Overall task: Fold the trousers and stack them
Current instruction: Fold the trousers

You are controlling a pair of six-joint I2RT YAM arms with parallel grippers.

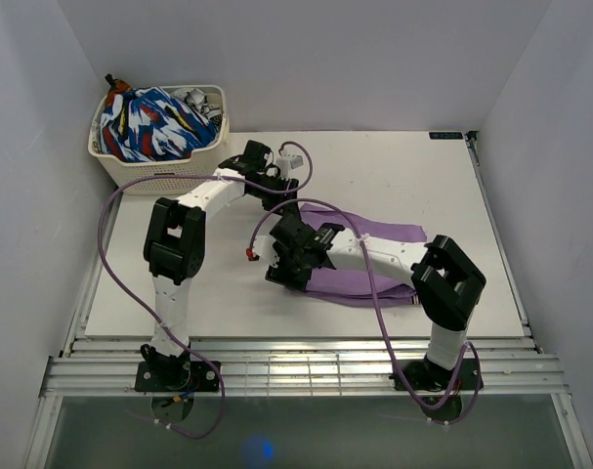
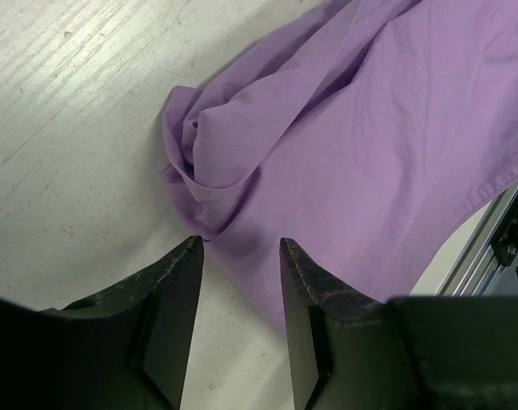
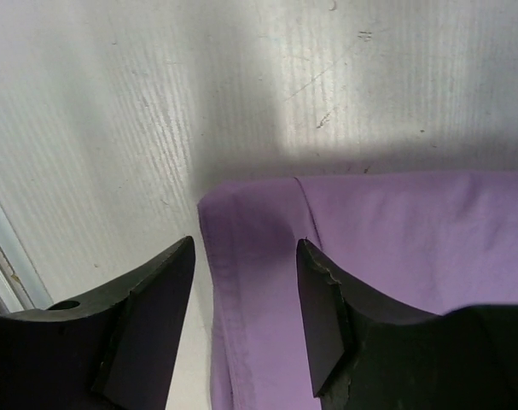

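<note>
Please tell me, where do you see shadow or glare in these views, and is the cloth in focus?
Right wrist view: a broad shadow crosses the table just beyond the trousers, brighter at upper right. Left wrist view: even light, trousers folds sharp. Top view: a small blue glare spot near the bottom edge.

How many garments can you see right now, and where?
2. The lilac trousers lie on the table, centre-right; a blue, white and red patterned garment fills the basket at the far left. More may be hidden under it.
</note>
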